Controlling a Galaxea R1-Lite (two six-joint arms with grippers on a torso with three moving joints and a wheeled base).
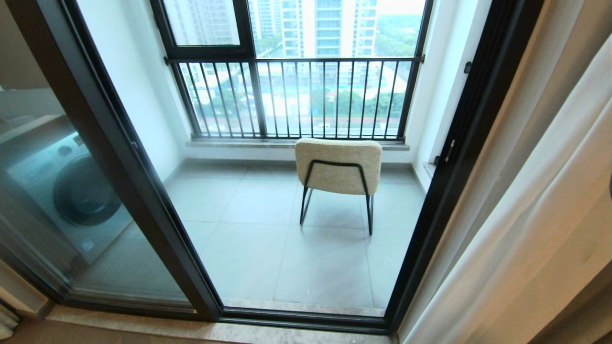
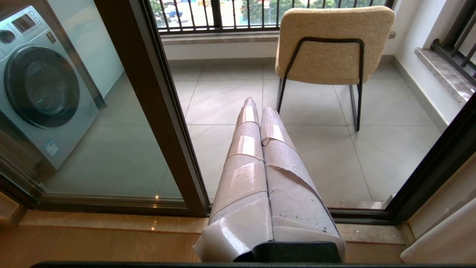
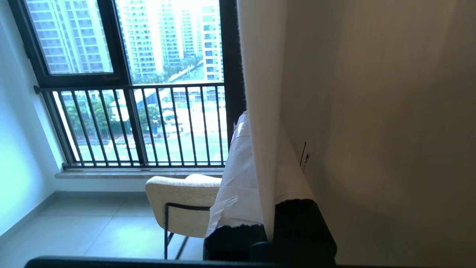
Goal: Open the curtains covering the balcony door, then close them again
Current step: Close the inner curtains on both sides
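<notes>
White sheer curtains (image 3: 260, 111) edge pinched between right gripper (image 3: 266, 160) fingers

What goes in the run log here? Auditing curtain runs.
curtains: drawn aside, right | right hand: shut on curtains | left hand: shut, idle | balcony door: uncovered

A high-rise flat is showing here, at the threshold of an enclosed balcony. Tall sliding glass panels in a dark metal frame (image 1: 143, 191) are standing along a polished stone sill. A grey front-loading washing machine (image 1: 71, 191) is sitting behind the glass. A cream upholstered chair on thin black metal legs (image 1: 338, 167) is facing a black-framed window with vertical railing bars (image 1: 296, 95), where pale apartment towers (image 1: 330, 26) are rising beyond. Floor-length beige and white drapes (image 1: 540, 200) are hanging alongside.
</notes>
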